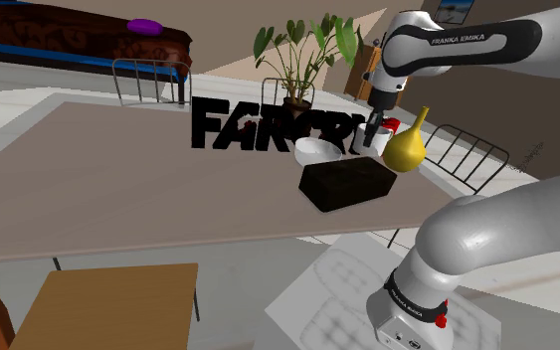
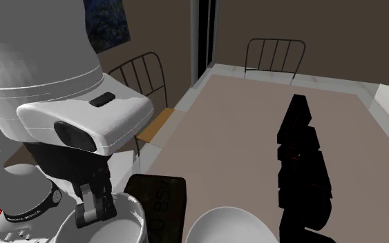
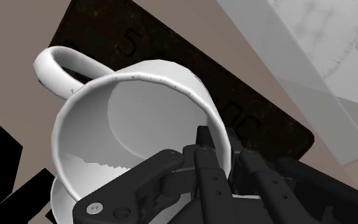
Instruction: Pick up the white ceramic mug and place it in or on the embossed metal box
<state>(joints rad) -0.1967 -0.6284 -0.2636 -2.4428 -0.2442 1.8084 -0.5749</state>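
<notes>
White bowl (image 1: 317,149), yellow vase (image 1: 405,147) flank mug (image 3: 133,121) (end effector (image 3: 215,143) clasps rim).

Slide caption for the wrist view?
Pincer clasps the white mug by its rim, the dark box beyond it.

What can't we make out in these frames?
- Base of the mug: the second exterior view cuts it off at the bottom edge; in the wrist view its own wall hides it.
- Most of the mug in the shoulder view: it sits behind the gripper and the yellow vase.
- Markings on the dark box: in the wrist view the mug covers most of them.
- Last characters of the black letters: in the shoulder view they are behind the bowl and the gripper.
</notes>
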